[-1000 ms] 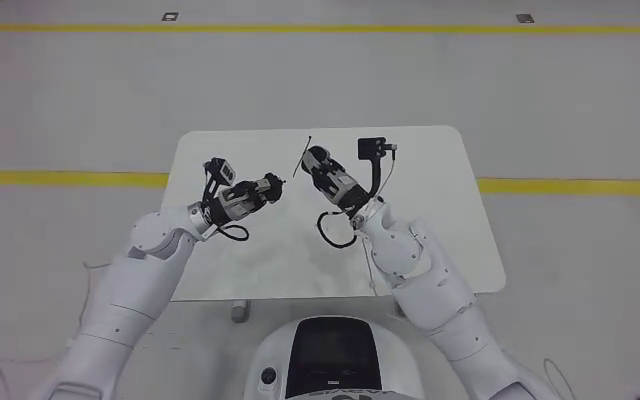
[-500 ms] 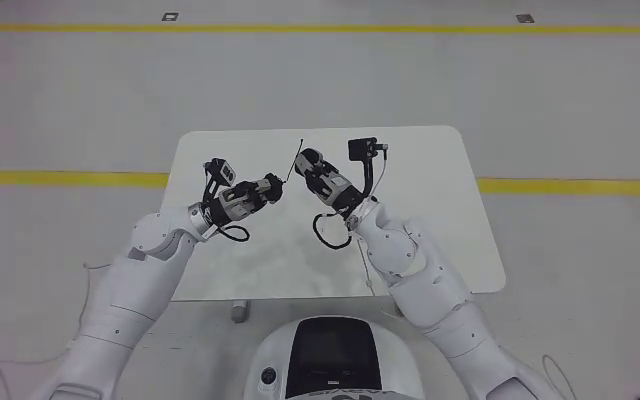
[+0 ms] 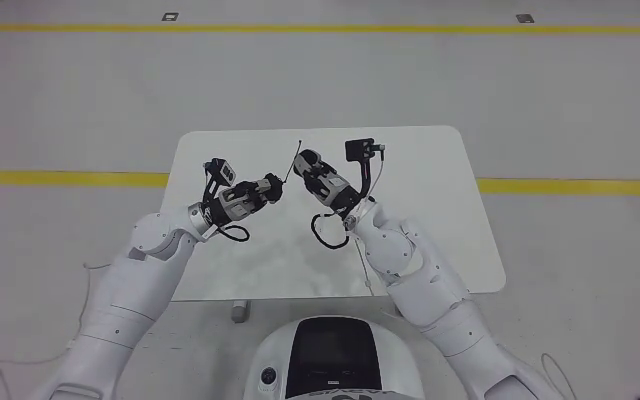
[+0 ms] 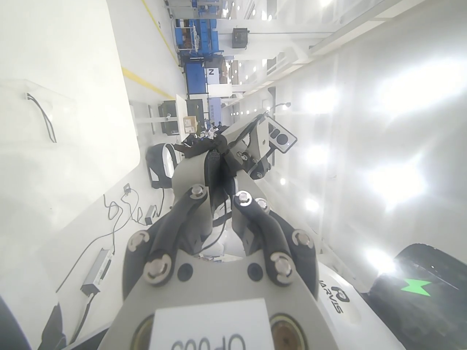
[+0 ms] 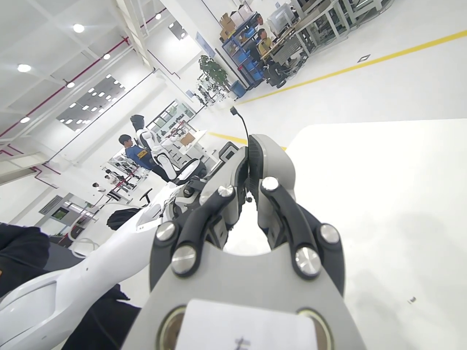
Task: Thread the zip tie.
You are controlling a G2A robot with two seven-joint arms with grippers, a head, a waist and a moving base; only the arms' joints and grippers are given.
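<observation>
Judging by the pose, the right gripper [image 5: 249, 149] is lining the tie [image 5: 241, 122] up for threading. It is best served by pinching firmly and bringing the two ends together slowly, since so thin a strap is likely flexing at any nudge. That gripper is clamping fully on the strap, whose small blocky end is poking out past its tips. The left gripper [image 4: 216, 152] is sitting just beside it, fingers drawn together; what it is pinching cannot be told. Both are hanging above the surface [image 3: 440, 180].
</observation>
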